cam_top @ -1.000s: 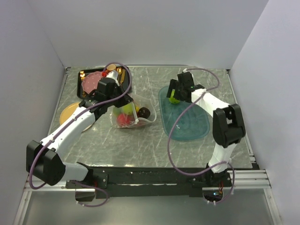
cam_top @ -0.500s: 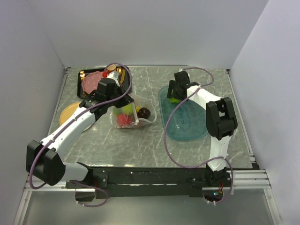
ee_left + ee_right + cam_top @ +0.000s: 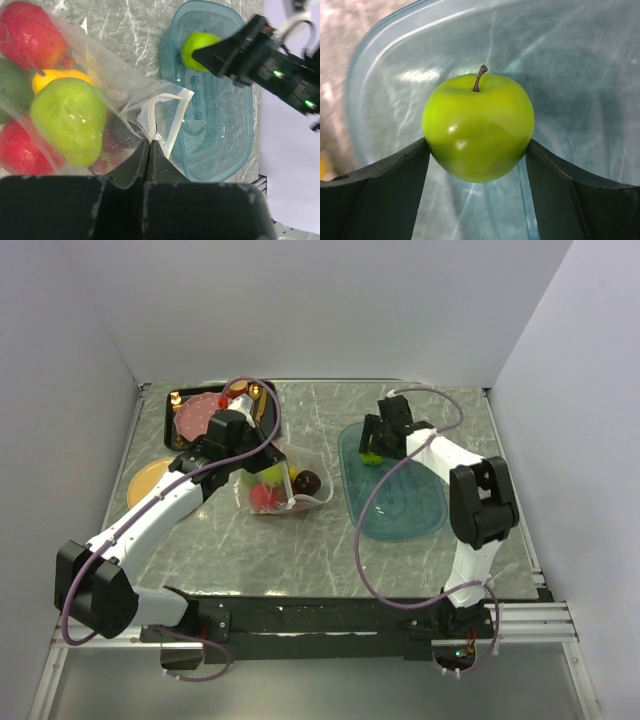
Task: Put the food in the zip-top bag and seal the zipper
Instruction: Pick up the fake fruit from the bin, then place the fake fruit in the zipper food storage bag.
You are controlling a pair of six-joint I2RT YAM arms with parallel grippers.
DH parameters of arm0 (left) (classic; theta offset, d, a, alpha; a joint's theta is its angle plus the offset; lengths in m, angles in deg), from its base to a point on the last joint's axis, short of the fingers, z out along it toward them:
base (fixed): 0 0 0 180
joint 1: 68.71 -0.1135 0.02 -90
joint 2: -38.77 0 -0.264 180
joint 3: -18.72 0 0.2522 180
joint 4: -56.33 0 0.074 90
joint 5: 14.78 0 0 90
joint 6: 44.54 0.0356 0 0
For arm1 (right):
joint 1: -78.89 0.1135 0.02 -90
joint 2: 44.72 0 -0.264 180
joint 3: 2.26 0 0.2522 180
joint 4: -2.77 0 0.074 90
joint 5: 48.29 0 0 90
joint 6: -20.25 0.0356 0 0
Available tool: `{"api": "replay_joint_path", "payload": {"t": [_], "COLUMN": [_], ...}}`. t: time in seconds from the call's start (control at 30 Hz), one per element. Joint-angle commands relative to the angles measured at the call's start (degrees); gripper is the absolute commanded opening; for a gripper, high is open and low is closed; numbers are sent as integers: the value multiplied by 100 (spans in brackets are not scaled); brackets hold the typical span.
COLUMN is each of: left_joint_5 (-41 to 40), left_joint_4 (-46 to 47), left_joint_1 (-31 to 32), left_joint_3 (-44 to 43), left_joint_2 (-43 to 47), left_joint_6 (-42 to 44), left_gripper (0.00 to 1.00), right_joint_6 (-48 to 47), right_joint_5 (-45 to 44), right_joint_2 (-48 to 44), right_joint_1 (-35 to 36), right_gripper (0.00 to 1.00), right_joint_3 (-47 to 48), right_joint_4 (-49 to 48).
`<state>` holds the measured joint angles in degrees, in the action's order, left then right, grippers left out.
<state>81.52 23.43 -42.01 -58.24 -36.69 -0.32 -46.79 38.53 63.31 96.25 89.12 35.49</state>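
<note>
Gripping a green apple over the teal tray's far end, the right gripper is clamped on it, while the left gripper pinches the zip-top bag's rim beside the tray.

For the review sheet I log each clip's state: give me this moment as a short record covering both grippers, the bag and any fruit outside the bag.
left gripper: shut on the zip-top bag, pinching its zipper strip
right gripper: shut on the green apple, over the teal tray
bag contents: red, green and yellow fruits
zipper state: open, not sealed
left to do: bag the apple, then seal
</note>
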Motion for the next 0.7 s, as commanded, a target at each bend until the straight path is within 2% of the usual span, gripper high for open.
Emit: {"api": "replay_joint_path", "payload": {"t": [0.0,0.07,0.13,0.27,0.33,0.4,0.53,0.67], "left_joint_5": [81,90,108,134,178,160,265,345], "left_joint_4": [279,270,287,296,314,296,375,349], "left_joint_1": [-7,-7,-7,-7,-7,-7,-7,-7], "left_joint_3": [27,18,27,-26,-43,-87,-157,-298], "left_joint_2": [190,172,163,93,58,32,-21,-109], "left_joint_6": [-36,-36,-28,-19,-10,-19,-45,-19], "left_gripper": [1,1,1,1,1,1,1,1], "right_joint_6": [51,146,375,752,964,1254,1544,1729], "right_joint_5": [300,492,485,590,1055,1197,943,1179], "right_joint_2": [-897,-1238,-1625,-2661,-2987,-3156,-3393,-3175], "right_joint_1": [-31,-31,65,478,671,855,1645,1928], "right_gripper": [44,41,38,38,38,38,40,41], "right_joint_3": [-203,-344,-824,-1354,-1618,-1741,-1636,-1663], "right_joint_4": [-218,-50,-304,-577,-823,-981,-938,-1176]}}
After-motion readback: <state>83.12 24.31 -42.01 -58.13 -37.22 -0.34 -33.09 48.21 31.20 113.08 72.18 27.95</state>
